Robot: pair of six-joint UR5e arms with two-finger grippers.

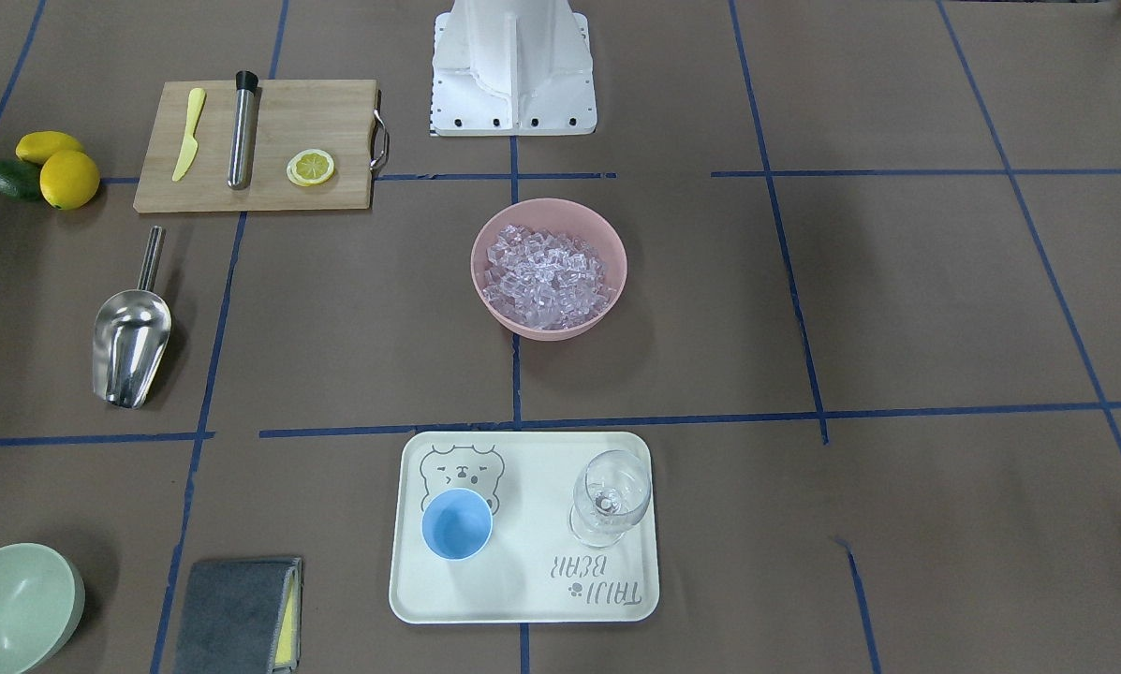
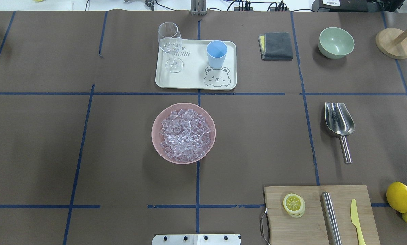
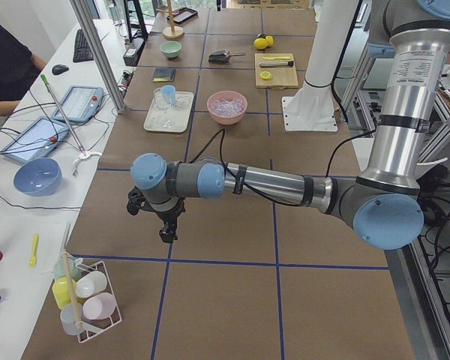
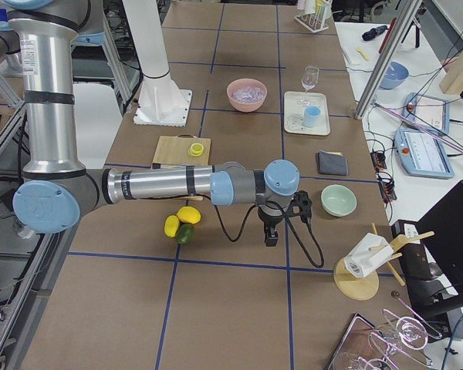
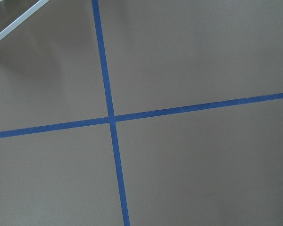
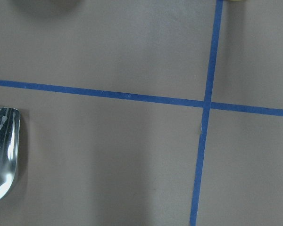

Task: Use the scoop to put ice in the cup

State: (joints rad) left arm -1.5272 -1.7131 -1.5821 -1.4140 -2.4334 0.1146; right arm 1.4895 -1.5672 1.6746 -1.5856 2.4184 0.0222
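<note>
The steel scoop (image 1: pixel 132 342) lies flat on the brown table, also in the overhead view (image 2: pixel 339 119), and its trough edge shows in the right wrist view (image 6: pixel 1 160). The ice (image 1: pixel 546 278) fills a pink bowl (image 1: pixel 549 203) at the table's middle. The light-blue cup (image 1: pixel 457 524) stands upright and empty on a cream tray (image 1: pixel 523 585). My right gripper (image 4: pixel 270 235) hangs over the table near the scoop; I cannot tell if it is open. My left gripper (image 3: pixel 167 234) hangs over bare table far from everything; I cannot tell its state.
A clear wine glass (image 1: pixel 610 496) shares the tray. A cutting board (image 1: pixel 279 122) holds a steel rod (image 1: pixel 240 131), a yellow knife and a lemon slice. Lemons (image 1: pixel 64 173), a green bowl (image 1: pixel 12 608) and a grey cloth (image 1: pixel 237 613) lie on the scoop's side.
</note>
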